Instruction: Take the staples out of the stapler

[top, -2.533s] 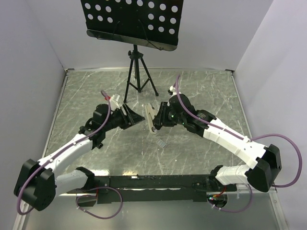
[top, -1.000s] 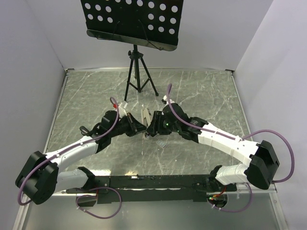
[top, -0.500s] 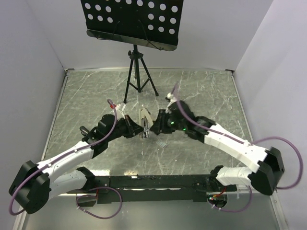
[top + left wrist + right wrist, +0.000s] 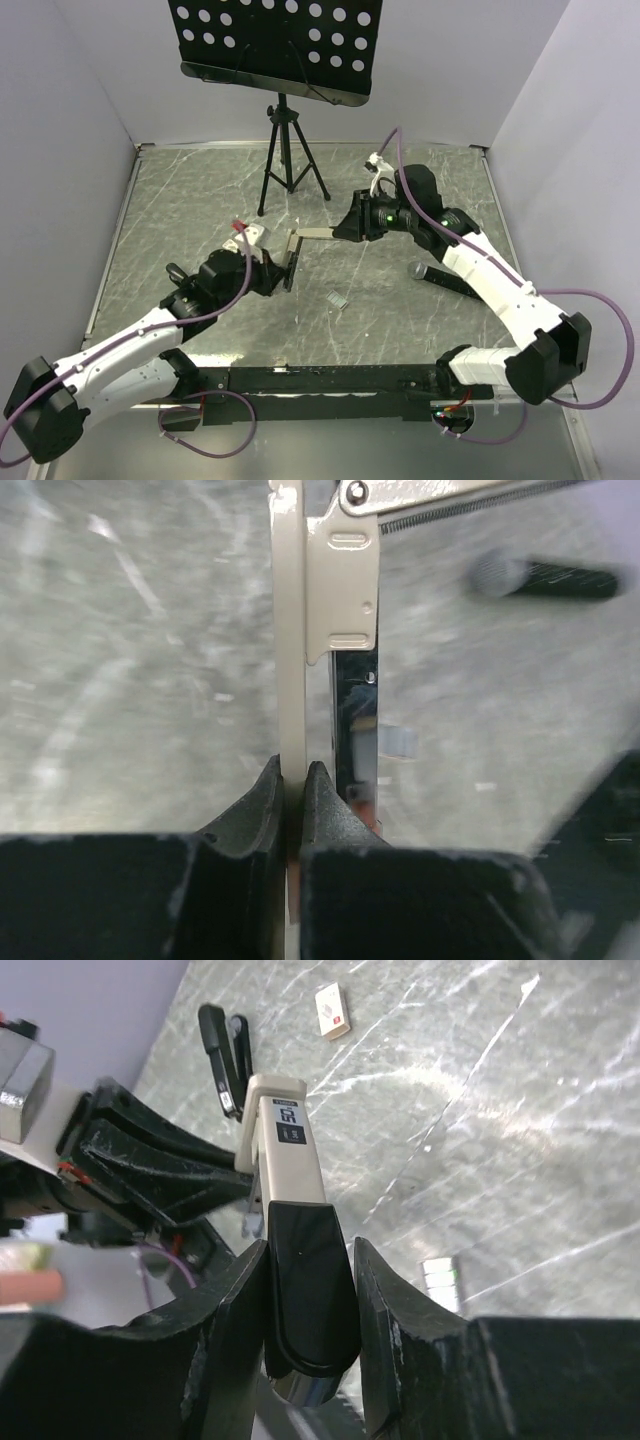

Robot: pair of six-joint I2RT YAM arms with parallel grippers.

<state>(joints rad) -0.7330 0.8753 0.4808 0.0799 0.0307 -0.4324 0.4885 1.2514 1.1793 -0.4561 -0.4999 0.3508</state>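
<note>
The stapler [image 4: 318, 234] is beige with a black end cap and is held above the table between both arms, swung wide open. My left gripper [image 4: 283, 262] is shut on its thin beige plate [image 4: 290, 680]; the spring rail [image 4: 450, 502] crosses the top of the left wrist view. My right gripper [image 4: 310, 1245] is shut on the stapler's black cap [image 4: 305, 1290], at the right end of the beige arm [image 4: 345, 230]. The staples [image 4: 337, 300], a tiny pale block, lie on the table below the stapler [image 4: 440, 1278].
A black tripod [image 4: 290, 165] with a perforated music desk [image 4: 270, 45] stands at the back. A dark cylinder [image 4: 440, 275] lies under the right arm. A black two-bar object [image 4: 175, 272] sits by the left arm. A small white and red box [image 4: 333, 1010] lies beyond it.
The right gripper has pulled back and to the right with the stapler's top arm, swinging the stapler wide open. The left gripper has closed on the other half and has shifted slightly.
</note>
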